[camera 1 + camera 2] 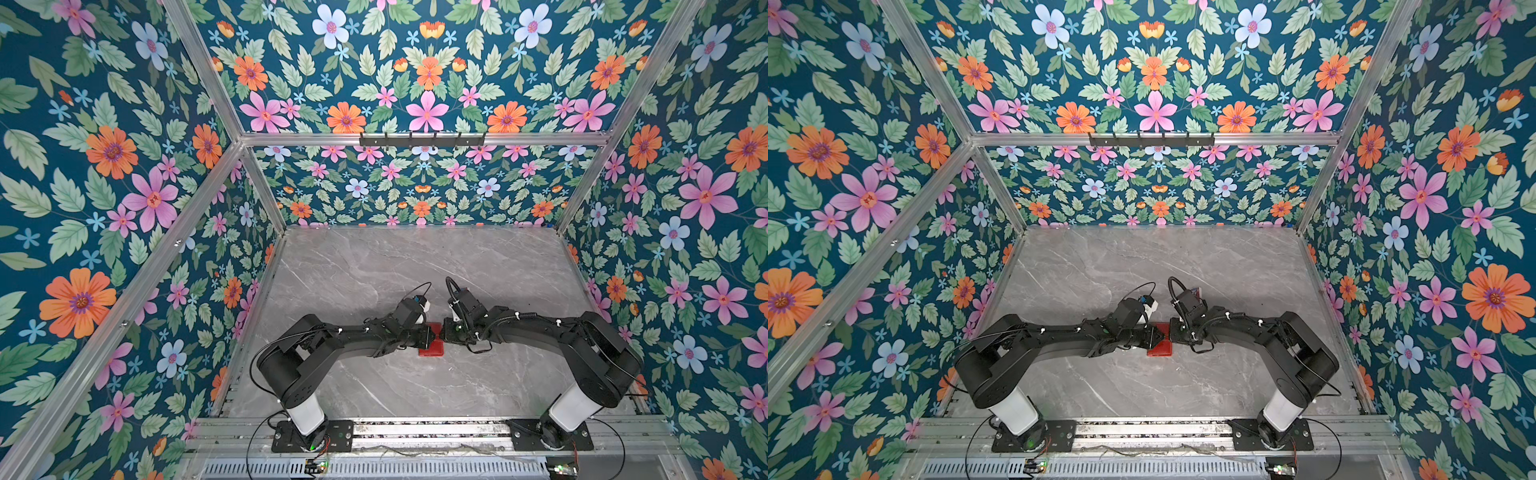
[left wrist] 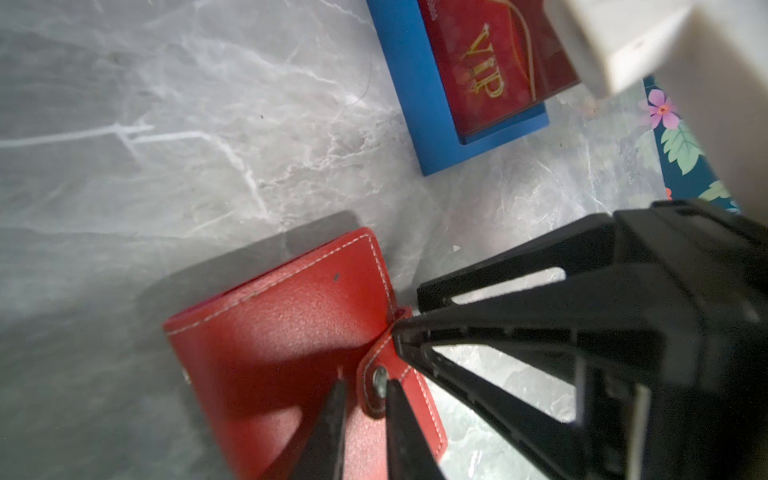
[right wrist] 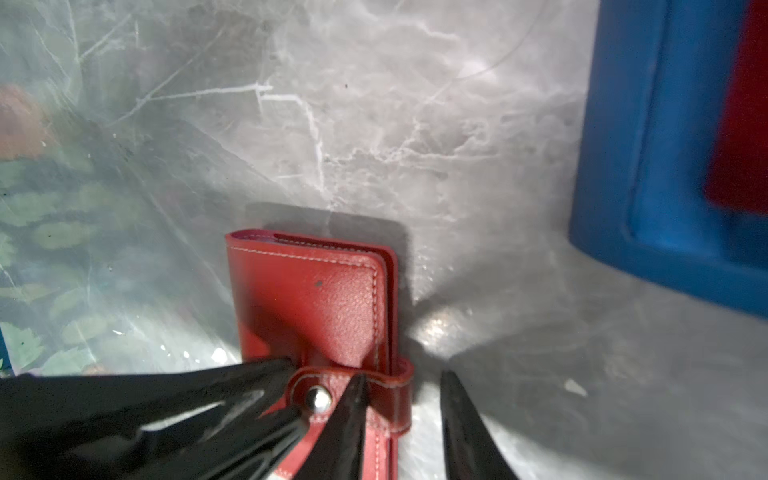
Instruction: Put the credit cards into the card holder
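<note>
The red card holder (image 1: 431,350) (image 1: 1159,350) lies closed and flat on the marble table, and both arms meet over it. In the left wrist view its snap tab (image 2: 376,388) sits between the narrow tips of my left gripper (image 2: 363,384). In the right wrist view the left gripper (image 3: 295,392) pinches the tab's end from both sides. My right gripper (image 3: 403,382) is open: one finger rests on the strap and the other hangs beside the card holder (image 3: 316,299), over the table. A red credit card (image 2: 490,62) with gold "VIP" lettering lies in a blue stand (image 2: 419,104).
The blue stand (image 3: 648,166) sits just beyond the card holder, behind my right wrist, and is mostly hidden in both top views. Flowered walls and aluminium frame posts (image 1: 266,187) close in the grey marble table (image 1: 374,257) on three sides.
</note>
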